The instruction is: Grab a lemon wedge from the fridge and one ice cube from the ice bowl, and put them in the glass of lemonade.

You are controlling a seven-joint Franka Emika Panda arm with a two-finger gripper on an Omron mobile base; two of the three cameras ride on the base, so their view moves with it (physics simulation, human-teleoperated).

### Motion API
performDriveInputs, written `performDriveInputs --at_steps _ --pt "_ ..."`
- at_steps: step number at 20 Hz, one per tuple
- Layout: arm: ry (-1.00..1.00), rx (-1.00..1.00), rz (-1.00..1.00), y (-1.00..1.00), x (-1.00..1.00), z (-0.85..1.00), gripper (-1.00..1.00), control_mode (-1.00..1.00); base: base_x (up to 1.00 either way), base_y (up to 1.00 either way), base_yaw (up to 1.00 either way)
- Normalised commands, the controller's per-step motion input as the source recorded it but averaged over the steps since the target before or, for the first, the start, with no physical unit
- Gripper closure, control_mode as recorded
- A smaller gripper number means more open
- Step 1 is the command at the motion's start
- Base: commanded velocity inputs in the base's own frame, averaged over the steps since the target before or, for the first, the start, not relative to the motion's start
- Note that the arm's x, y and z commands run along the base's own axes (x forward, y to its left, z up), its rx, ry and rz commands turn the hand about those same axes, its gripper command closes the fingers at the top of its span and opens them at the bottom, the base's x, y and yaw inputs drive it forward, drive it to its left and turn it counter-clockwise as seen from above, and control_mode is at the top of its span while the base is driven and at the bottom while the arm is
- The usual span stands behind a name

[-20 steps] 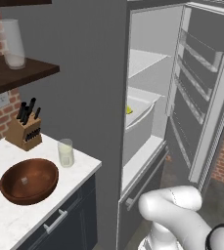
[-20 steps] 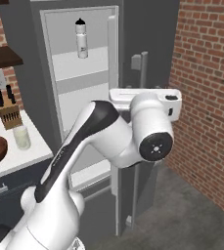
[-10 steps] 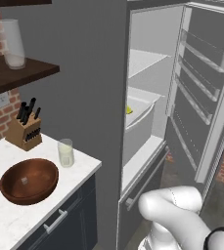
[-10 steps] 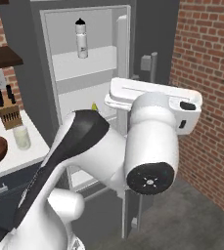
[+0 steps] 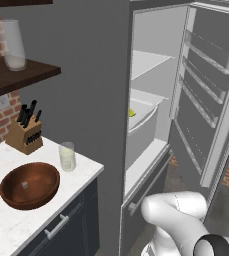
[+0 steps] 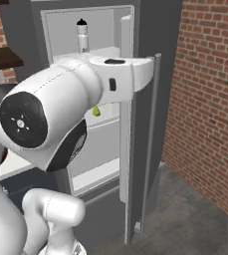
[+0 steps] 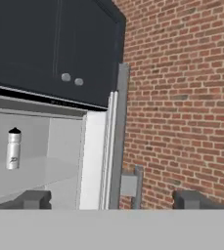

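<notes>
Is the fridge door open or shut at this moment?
Open. The fridge door is swung wide, so the white shelves inside and the lemon wedge are visible.

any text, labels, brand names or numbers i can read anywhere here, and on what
None readable.
Bottle on the fridge shelf: a small dark mark on its side, too blurred to read.
Round dark cap on the robot arm: tiny pale marks, not legible.
Knife block, glass of lemonade and ice bowl: no text visible.
</notes>
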Motion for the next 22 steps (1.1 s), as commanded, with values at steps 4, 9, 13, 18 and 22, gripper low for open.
performDriveInputs --at_steps 4,9,13,18,22 --pt "0.24 -0.27 -0.13 1.00 0.04 0.06 -1.00 -1.00 0.00 0.00 0.00" --pt "0.38 -0.28 -0.05 1.00 0.39 -0.27 -1.00 -1.00 0.00 0.00 0.00" --pt "0.59 -0.32 -0.09 0.88 0.86 -0.48 -1.00 -1.00 0.00 0.00 0.00" --pt "0.63 -0.30 -0.18 0.22 1.00 -0.62 -1.00 -1.00 0.00 0.00 0.00" --pt "0.49 -0.20 -0.24 -0.18 0.97 -0.78 -1.00 -1.00 0.00 0.00 0.00"
